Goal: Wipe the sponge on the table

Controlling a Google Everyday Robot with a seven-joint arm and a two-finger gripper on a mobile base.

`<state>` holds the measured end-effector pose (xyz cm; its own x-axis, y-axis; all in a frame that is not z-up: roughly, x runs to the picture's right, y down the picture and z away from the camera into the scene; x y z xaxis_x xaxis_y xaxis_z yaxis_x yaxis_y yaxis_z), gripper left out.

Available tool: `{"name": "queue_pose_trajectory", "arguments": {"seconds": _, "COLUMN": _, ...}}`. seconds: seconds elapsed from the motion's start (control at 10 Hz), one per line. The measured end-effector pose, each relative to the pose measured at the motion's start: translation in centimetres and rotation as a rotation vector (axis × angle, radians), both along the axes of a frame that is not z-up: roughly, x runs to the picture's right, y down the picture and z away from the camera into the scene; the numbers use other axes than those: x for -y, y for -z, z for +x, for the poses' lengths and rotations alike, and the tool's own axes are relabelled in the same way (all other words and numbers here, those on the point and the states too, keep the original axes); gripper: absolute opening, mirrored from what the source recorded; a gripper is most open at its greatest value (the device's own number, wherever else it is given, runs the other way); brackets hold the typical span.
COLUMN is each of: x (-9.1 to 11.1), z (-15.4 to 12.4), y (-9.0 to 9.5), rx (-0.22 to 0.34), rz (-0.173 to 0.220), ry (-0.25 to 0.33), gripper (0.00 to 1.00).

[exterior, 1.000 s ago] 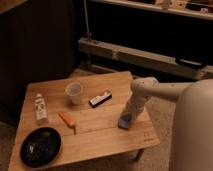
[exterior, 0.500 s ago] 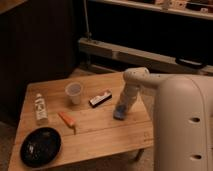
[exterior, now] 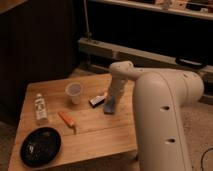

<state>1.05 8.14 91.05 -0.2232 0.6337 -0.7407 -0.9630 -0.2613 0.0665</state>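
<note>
You see the white arm (exterior: 162, 107) reaching in from the right of the view and bending down over the counter (exterior: 102, 137); its jaws point straight down near the middle of the far half of the top; they are pressed together, pinching the sponge (exterior: 109, 106). The sponge, a small blue pad, sits under the jaws and touches the wood; it is just beside the black-and-white block (exterior: 97, 100), on the side of that block nearer the arm. A clear cup (exterior: 74, 93) stands upright to the left of the block, apart from it; an orange tool (exterior: 67, 119) lies flat nearer the front, well apart from the sponge. At the left edge a small bottle (exterior: 40, 108) stands upright; a dark round plate (exterior: 41, 146) rests at the front left corner.
</note>
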Motion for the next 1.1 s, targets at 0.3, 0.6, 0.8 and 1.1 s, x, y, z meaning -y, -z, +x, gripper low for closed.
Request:
{"name": "queue_pose_trajectory", "arguments": {"seconds": 0.3, "x": -1.2, "z": -5.6, "y": 0.9, "rx": 0.102, "rz": 0.002, "ry": 0.082, "gripper": 0.0}}
{"name": "queue_pose_trajectory", "arguments": {"seconds": 0.6, "x": -3.3, "z": -9.6, "y": 3.3, "rx": 0.188, "rz": 0.006, "ry": 0.139, "gripper": 0.0}}
{"name": "queue_pose_trajectory", "arguments": {"seconds": 0.8, "x": -5.2, "z": -11.4, "y": 5.7, "rx": 0.226, "rz": 0.006, "ry": 0.16, "gripper": 0.0}}
{"name": "queue_pose_trajectory", "arguments": {"seconds": 1.1, "x": -9.9, "z": -11.0, "y": 8.8, "rx": 0.239, "rz": -0.025, "ry": 0.154, "gripper": 0.0}}
